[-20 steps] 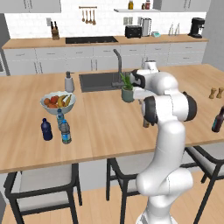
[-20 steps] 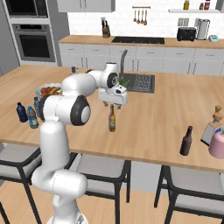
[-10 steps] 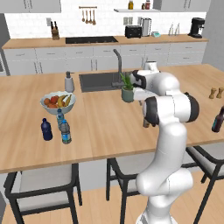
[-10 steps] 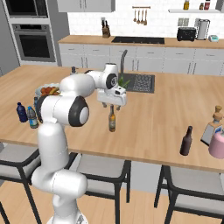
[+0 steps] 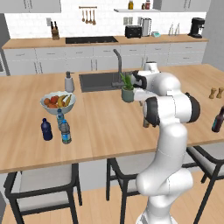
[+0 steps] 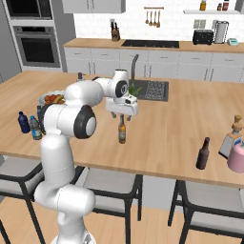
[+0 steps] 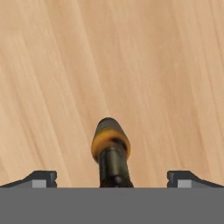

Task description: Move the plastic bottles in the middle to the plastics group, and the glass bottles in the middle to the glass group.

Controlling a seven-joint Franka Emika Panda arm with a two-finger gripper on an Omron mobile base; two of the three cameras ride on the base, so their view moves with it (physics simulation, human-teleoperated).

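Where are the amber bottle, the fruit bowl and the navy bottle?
amber bottle (image 6: 122, 133), right base view, its body.
fruit bowl (image 5: 58, 105), left base view, its front wall.
navy bottle (image 5: 46, 130), left base view, its body.

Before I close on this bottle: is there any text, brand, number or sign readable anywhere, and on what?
None can be read.
Amber long-necked bottle under the open gripper: pale label, too blurred to show any words.
Small clear water bottle: plain blue band, no lettering to make out.
Dark brown long-necked bottle: no label visible.
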